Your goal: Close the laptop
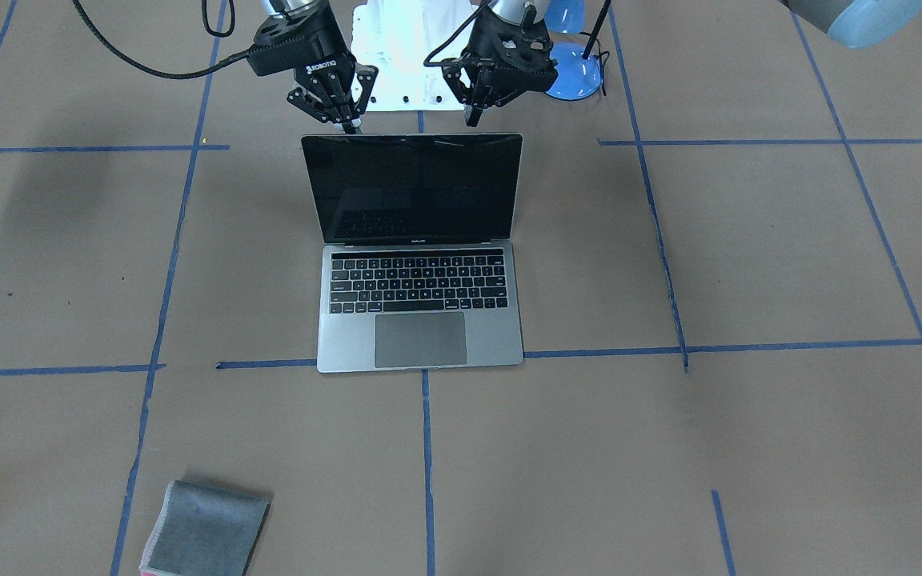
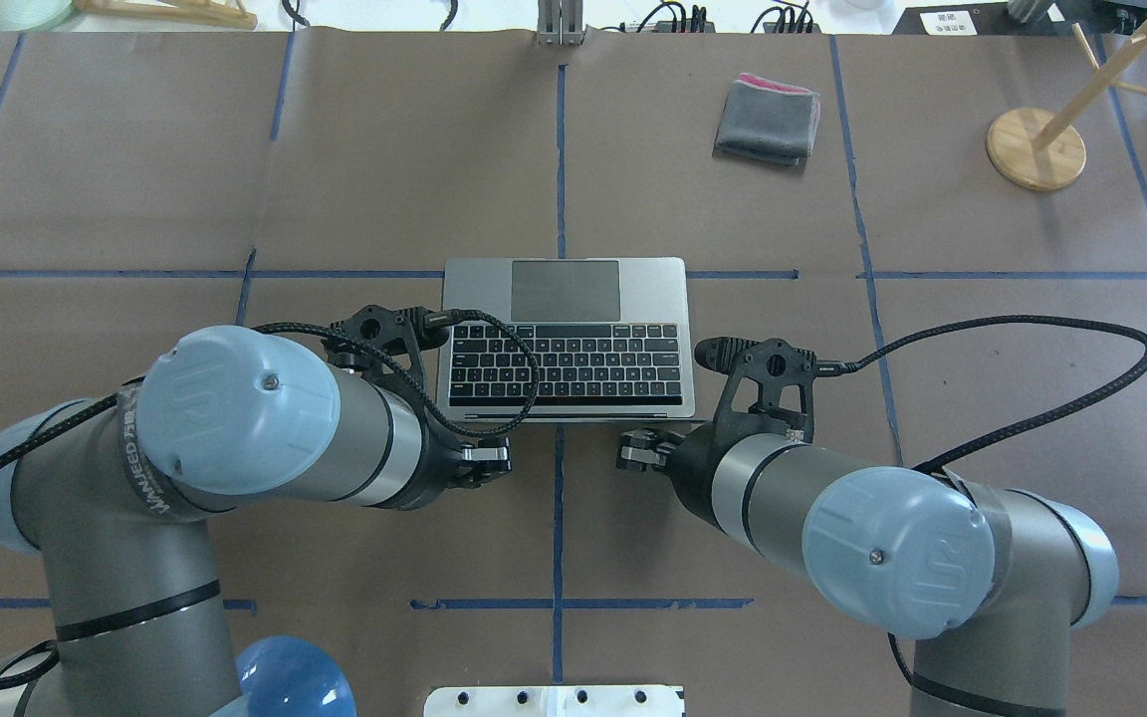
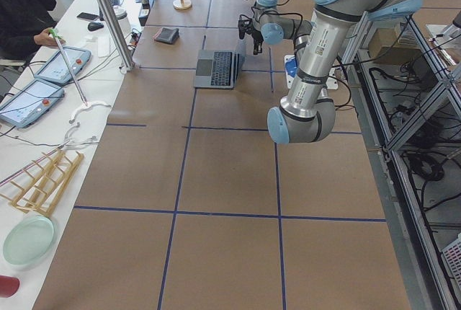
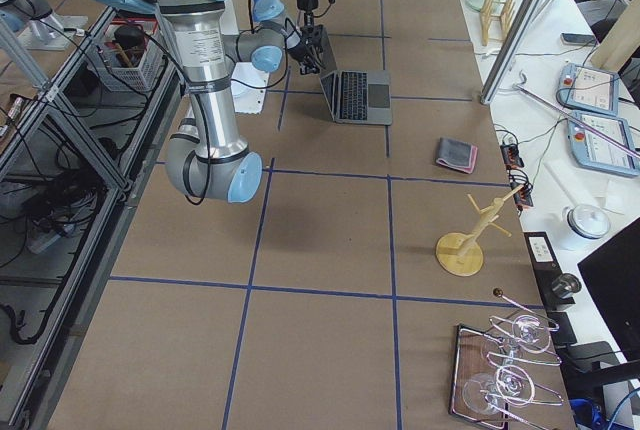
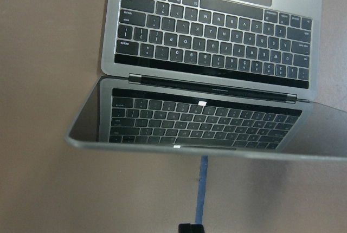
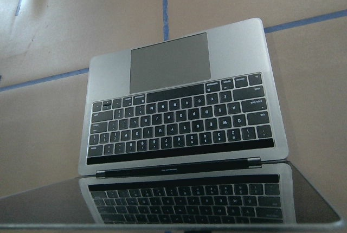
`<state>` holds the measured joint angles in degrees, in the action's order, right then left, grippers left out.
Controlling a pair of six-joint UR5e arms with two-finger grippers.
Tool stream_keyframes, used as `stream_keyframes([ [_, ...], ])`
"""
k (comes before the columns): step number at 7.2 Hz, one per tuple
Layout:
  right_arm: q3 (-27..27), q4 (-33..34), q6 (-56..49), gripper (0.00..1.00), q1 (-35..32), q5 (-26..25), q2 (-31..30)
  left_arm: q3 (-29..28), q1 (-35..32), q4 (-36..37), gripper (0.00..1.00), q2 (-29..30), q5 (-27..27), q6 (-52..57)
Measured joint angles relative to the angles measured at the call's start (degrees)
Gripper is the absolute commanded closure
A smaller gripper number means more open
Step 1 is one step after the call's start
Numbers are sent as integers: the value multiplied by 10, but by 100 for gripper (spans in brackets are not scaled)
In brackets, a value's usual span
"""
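The space-grey laptop (image 1: pixel 421 336) lies open in the middle of the table, its black screen (image 1: pixel 413 188) standing about upright and facing away from me. It also shows in the overhead view (image 2: pixel 564 289), the left wrist view (image 5: pixel 217 43) and the right wrist view (image 6: pixel 173 81). My left gripper (image 1: pixel 473 120) hangs just behind the lid's top edge near one corner, fingers together and holding nothing. My right gripper (image 1: pixel 349 124) hangs just behind the other top corner, also shut and empty. From overhead the left gripper (image 2: pixel 494 460) and right gripper (image 2: pixel 633 450) sit on my side of the hinge.
A small folded grey cloth (image 2: pixel 768 119) lies at the far side of the table. A wooden stand (image 2: pixel 1034 149) is at the far right. Blue tape lines cross the brown table cover. Black cables loop from both wrists, one over the keyboard's left edge (image 2: pixel 494 339).
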<state>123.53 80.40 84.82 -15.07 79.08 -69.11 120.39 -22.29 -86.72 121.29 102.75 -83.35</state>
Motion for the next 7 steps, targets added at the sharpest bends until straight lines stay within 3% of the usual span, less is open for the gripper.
stream_keyframes([
  [3,-24,-1,-3,100,-35,10,19,-18,-38,-4,100,16,2,14],
  [7,-36,-3,-23,100,-85,54,21,-103,-95,-18,100,61,5,47],
])
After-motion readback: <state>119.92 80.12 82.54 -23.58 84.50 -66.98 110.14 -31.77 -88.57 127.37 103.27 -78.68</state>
